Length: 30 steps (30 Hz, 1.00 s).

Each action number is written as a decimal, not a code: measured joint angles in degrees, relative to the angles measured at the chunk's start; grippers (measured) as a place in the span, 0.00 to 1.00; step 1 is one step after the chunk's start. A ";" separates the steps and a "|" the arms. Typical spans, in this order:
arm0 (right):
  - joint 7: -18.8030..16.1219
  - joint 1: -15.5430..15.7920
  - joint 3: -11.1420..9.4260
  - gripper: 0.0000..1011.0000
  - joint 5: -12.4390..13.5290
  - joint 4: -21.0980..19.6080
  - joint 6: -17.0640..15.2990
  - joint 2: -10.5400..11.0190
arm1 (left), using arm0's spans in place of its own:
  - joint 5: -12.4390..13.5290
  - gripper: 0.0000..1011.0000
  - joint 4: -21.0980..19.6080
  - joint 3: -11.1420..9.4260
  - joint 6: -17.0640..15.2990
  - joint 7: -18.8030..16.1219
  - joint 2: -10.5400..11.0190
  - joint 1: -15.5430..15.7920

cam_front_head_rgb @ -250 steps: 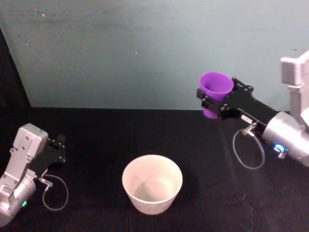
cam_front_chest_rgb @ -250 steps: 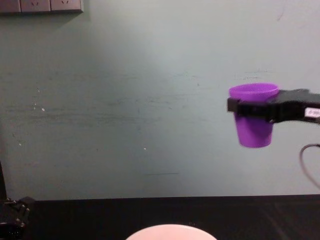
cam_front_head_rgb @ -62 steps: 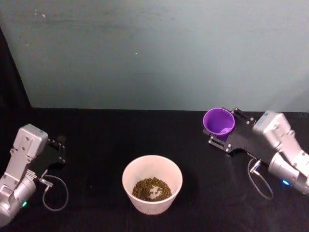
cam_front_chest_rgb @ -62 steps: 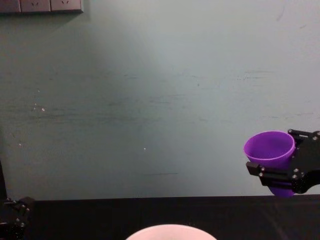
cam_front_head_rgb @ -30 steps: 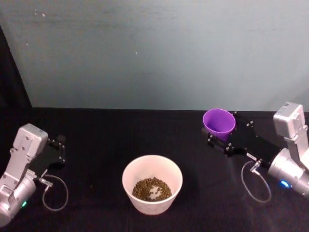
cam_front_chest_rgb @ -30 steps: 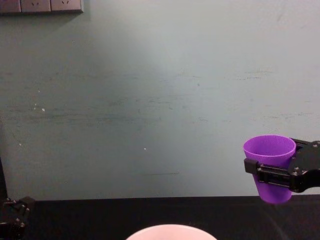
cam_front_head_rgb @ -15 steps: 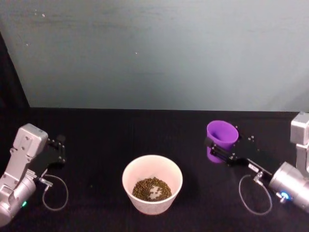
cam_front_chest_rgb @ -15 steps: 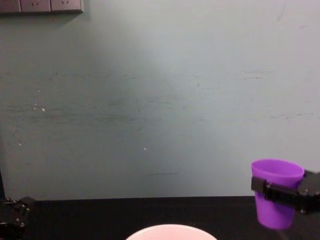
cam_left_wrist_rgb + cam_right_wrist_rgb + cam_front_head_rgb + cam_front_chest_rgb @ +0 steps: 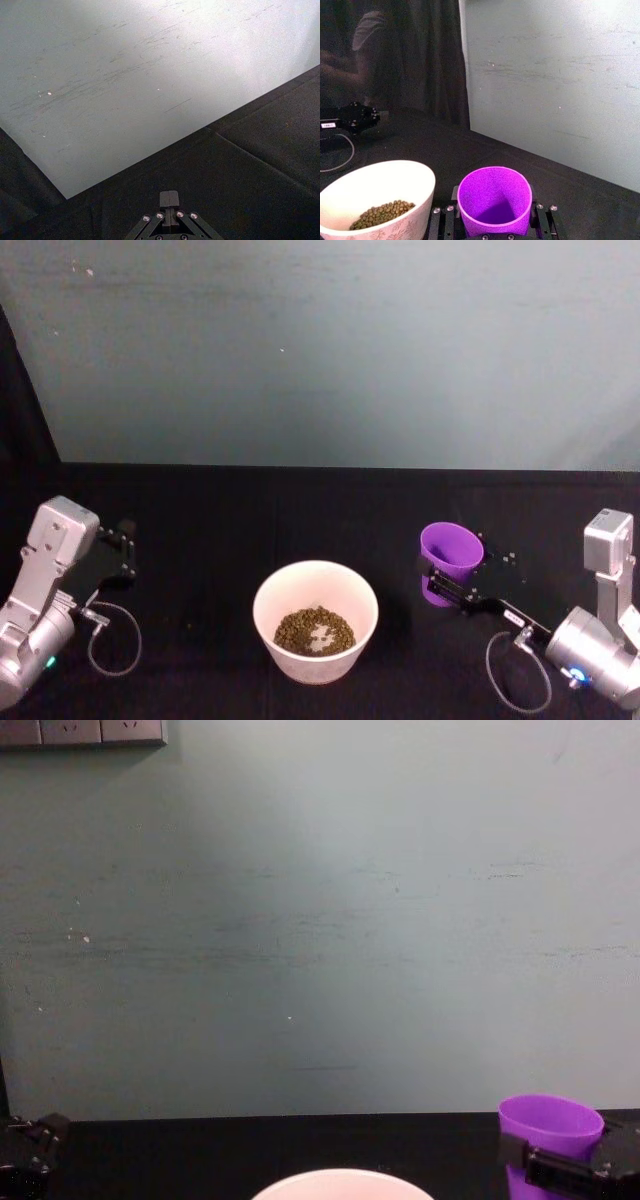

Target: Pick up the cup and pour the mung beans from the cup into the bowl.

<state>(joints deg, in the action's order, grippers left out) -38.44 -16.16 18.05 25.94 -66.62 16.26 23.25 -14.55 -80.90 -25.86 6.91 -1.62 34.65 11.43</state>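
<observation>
Black table (image 9: 300, 510) below a grey-green wall; right gripper (image 9: 447, 580) clasping the upright purple cup (image 9: 449, 555) just right of the bowl (image 9: 315, 585) holding mung beans (image 9: 314, 631); left gripper (image 9: 118, 550) parked at the table's left, its fingers closed together.

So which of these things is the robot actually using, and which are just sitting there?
Part of the job:
- purple cup, empty inside, held upright in the right claw
- white bowl, just left of the cup
- mung beans, lying in the bowl

Just there:
- left claw, parked at the table's left side
- black table cover
- pale green wall
</observation>
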 joint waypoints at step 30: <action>0.29 0.01 1.59 0.73 -0.58 4.17 2.28 -1.53 | 0.00 0.00 0.00 0.00 0.00 0.00 0.00 0.00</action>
<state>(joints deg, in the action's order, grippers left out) -38.15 -16.15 19.64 25.36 -62.45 18.54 21.72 -14.55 -80.90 -25.86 6.91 -1.62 34.64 11.43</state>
